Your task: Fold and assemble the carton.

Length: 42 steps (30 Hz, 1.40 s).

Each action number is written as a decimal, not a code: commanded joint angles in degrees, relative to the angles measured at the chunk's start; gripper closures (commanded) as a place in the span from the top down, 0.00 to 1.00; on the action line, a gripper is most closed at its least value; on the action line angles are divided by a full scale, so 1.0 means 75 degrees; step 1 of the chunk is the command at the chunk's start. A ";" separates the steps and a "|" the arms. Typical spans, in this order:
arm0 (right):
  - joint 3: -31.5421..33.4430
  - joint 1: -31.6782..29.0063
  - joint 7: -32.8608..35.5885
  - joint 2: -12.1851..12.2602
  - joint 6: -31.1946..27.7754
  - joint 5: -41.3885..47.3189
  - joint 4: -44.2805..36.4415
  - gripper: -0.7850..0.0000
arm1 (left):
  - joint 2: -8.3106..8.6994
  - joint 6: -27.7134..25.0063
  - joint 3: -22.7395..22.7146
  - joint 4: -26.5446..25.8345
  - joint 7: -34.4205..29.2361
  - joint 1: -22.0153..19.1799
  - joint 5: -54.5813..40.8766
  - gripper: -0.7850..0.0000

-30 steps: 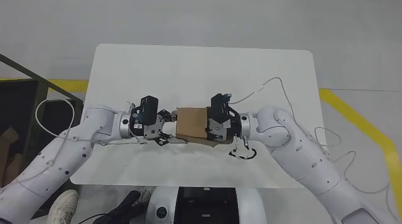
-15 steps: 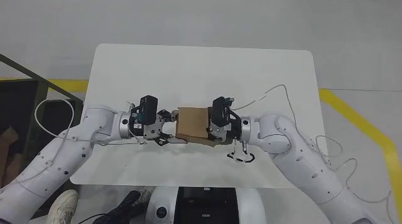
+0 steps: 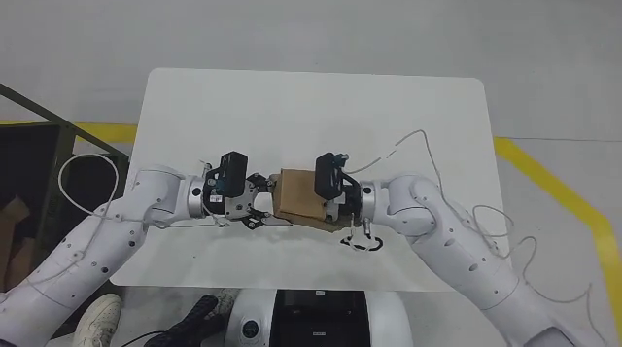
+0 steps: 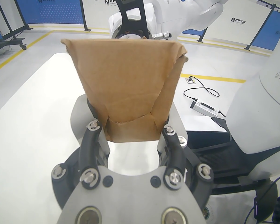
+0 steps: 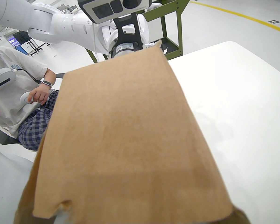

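Note:
A brown cardboard carton point(image 3: 296, 196) is held well above the white table point(image 3: 408, 114) near its front edge, between my two arms. My left gripper point(image 3: 260, 203) is at the carton's left end and is closed on it. In the left wrist view the carton point(image 4: 126, 82) tapers toward my left gripper point(image 4: 128, 115), and its small end flap lies between the two fingers point(image 4: 93, 129). My right gripper point(image 3: 330, 201) is at the carton's right end, partly over it. In the right wrist view the carton point(image 5: 126, 136) hides that gripper.
A black cable loop point(image 3: 362, 242) hangs from the right wrist. A green metal cart point(image 3: 29, 153) stands off the table's left side. The far half of the table is bare.
The right arm has shifted left, over the carton's right end. The left gripper has hardly moved, and the carton's left end still lies between its fingers. The cable loop followed leftward.

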 commanded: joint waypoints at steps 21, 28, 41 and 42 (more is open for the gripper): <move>0.0614 -0.0745 -0.0099 0.0192 -0.0187 0.0115 -0.0317 0.00 | -0.0001 0.0000 -0.0103 0.0011 0.0073 0.0055 -0.0136 0.35; 0.0380 -0.0529 -0.0223 0.0102 -0.0489 0.0331 -0.0027 0.00 | -0.0002 0.0000 -0.0115 -0.0015 0.0021 0.0038 -0.0172 0.35; 0.0112 -0.0326 -0.0311 -0.0027 -0.0522 0.0531 0.0241 0.00 | -0.0024 0.0000 -0.0025 -0.0094 -0.0022 -0.0007 -0.0257 0.38; 0.0116 -0.0331 -0.0380 -0.0034 -0.0539 0.0541 0.0272 0.00 | -0.0023 0.0000 -0.0033 -0.0088 -0.0021 -0.0013 -0.0269 0.45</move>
